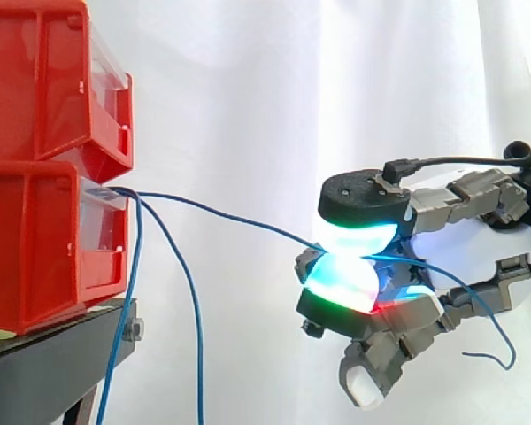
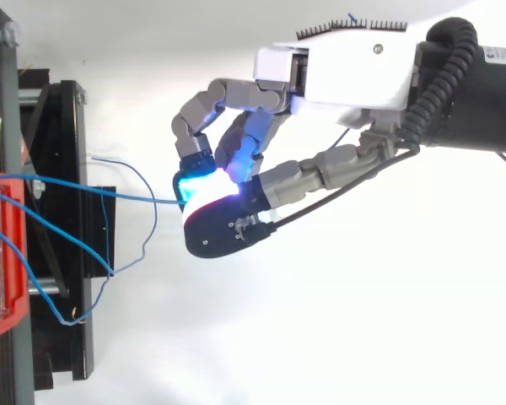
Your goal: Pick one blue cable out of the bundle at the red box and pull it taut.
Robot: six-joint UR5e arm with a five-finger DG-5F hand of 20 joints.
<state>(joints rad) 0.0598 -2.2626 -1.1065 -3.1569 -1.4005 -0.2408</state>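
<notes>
Fingers (image 1: 358, 237): clenched, two glowing pads pinching one blue cable (image 1: 230, 216) between them; the hand (image 1: 478, 243) sits well apart from the box (image 1: 35, 248), to its right in the side view. Cable position: it leaves the mouth of the lower box, runs across open space to the pinch with a slight sag, and passes on behind the pads as a loose tail (image 1: 498, 330). The span is judged close to taut but not yet straight. The rest of the bundle (image 1: 197, 336) hangs slack from the same mouth, down past the stand (image 1: 53, 354). Fault 1, slip: the cable is thin and the pads are rounded, so added tension may draw it through the pinch; the tail would shorten until the hold is lost. Fault 2, drag: all cables share one exit point and may be crossed inside the box, which cannot be seen; a tangled neighbour would rise with the held cable, and the pull would not isolate one. Fault 3, overpull: once the sag is gone, any further travel loads the box end directly and may tug the cable free or shift the box on the stand. Remedy: retreat slowly, straight away from the box, and stop as the sag disappears
</notes>
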